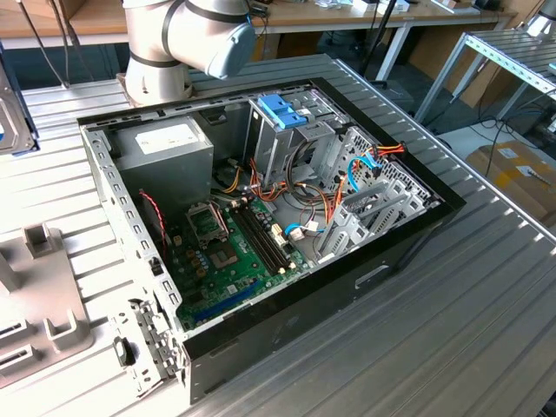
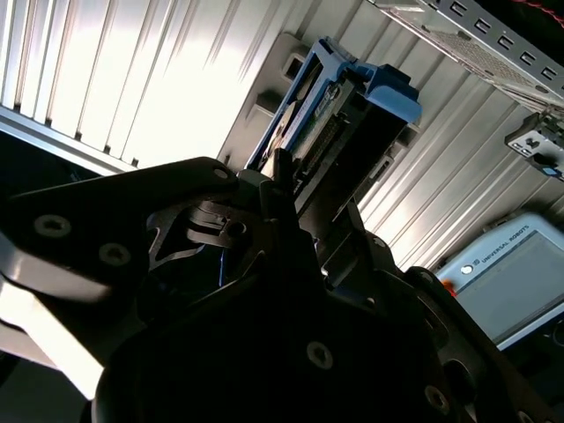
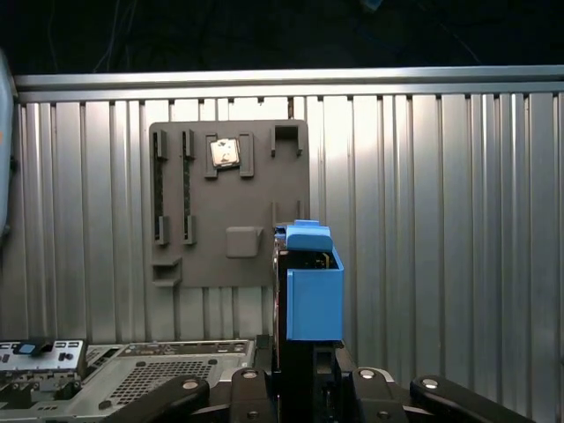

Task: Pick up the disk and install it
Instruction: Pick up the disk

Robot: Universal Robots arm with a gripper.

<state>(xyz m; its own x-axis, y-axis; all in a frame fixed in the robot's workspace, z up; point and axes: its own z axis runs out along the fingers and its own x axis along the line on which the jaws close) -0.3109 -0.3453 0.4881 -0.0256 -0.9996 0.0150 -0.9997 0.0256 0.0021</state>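
Note:
In the first wrist view the disk (image 3: pixel 313 291) stands on edge between my gripper's (image 3: pixel 308 366) fingers. Its light-blue plastic frame faces the camera. It hangs over the ribbed metal table, just beside a grey fixture plate (image 3: pixel 229 203). The second wrist view shows the same disk (image 2: pixel 352 115) from the side, with its metal body and blue frame end sticking out past the dark gripper (image 2: pixel 295 189). The gripper is shut on the disk.
An open computer case (image 1: pixel 304 295) lies on the ribbed table, with a blue-topped metal drive cage (image 1: pixel 282 113) and a grey box (image 1: pixel 165 143) inside. The arm's base (image 1: pixel 174 43) stands behind it. The grey fixture (image 1: pixel 39 304) lies at the exterior view's left. A pendant (image 2: pixel 511 273) is nearby.

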